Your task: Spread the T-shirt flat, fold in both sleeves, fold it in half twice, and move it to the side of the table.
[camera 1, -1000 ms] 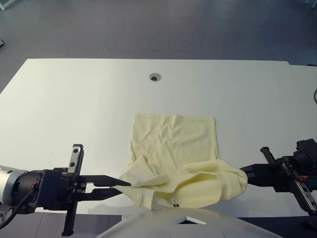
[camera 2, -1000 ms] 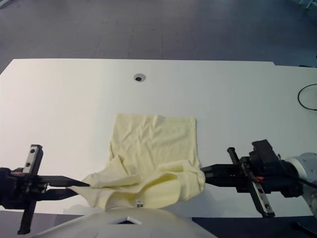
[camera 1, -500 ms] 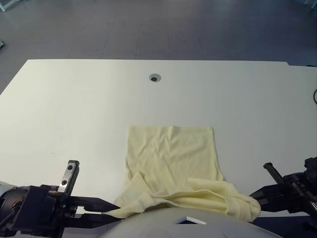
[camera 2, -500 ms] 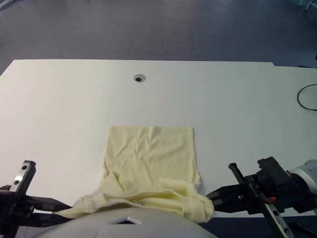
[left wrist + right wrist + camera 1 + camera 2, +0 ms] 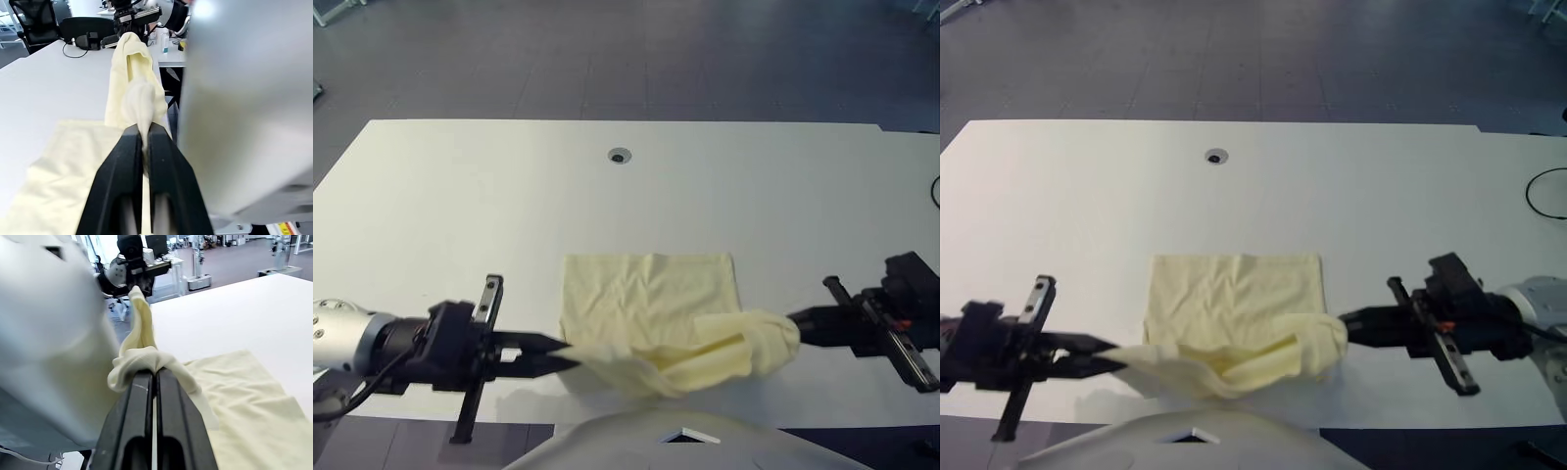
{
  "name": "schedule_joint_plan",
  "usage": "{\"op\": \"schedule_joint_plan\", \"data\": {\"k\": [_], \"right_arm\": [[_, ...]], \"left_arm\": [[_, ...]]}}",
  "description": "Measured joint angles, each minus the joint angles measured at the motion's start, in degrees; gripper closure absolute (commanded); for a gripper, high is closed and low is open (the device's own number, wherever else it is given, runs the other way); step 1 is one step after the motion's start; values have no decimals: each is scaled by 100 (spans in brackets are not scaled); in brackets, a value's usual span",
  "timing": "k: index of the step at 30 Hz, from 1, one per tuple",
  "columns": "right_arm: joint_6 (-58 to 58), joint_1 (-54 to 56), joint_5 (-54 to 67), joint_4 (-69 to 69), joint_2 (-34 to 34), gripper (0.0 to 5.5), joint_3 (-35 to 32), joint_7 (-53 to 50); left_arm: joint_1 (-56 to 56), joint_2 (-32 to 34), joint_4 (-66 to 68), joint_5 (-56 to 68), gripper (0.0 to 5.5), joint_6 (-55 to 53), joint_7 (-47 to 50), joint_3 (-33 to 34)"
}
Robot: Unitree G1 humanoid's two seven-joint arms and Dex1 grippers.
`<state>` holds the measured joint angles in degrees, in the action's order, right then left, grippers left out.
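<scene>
T-shirt (image 5: 646, 289), pale yellow soft knit and creased, is lying flat at lower centre of the frame on the smooth white counter (image 5: 460, 196). Its near edge is hanging as a bunched, sagging roll. Left gripper (image 5: 568, 354) is pinching the roll's left end, right gripper (image 5: 793, 322) pinching the right. Roll is hiding the fabric beneath.

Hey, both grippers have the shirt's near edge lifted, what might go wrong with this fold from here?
1. The shirt sags along its lifted edge between the left gripper and right gripper; carried forward, the slack may land creased or doubled.
2. Each gripper pinches a bunched wad, not a flat corner, so the fold may come out uneven.
3. The flat half lies loose on the table and might drag along.
</scene>
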<state>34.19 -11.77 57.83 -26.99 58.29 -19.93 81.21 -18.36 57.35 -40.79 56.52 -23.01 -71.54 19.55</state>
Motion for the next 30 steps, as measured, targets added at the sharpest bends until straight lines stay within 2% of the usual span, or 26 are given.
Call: {"op": "schedule_joint_plan", "data": {"k": [5, 12, 18, 21, 27, 30], "right_arm": [[-147, 1036, -772, 889, -239, 550, 997, -21], [-282, 2337, -1608, 2200, -866, 550, 2111, 148], [-230, 2720, -1744, 2330, -1207, 550, 2397, 234], [-57, 2665, -1560, 1964, -1206, 550, 2382, 348], [484, 1928, -640, 865, -705, 550, 2104, 961], [404, 1786, -744, 834, -501, 550, 2191, 1093]], "left_arm": [[1269, -145, 1122, -697, 548, -19, -222, -1131], [2201, -558, 2670, -1806, 548, 269, -634, -2148], [2628, -842, 3219, -2076, 548, 472, -837, -2309], [2645, -902, 3238, -2014, 548, 495, -973, -2248], [2492, -901, 2770, -1426, 548, 296, -1240, -1880], [2401, -891, 2604, -1296, 548, 190, -1308, -1786]]}}
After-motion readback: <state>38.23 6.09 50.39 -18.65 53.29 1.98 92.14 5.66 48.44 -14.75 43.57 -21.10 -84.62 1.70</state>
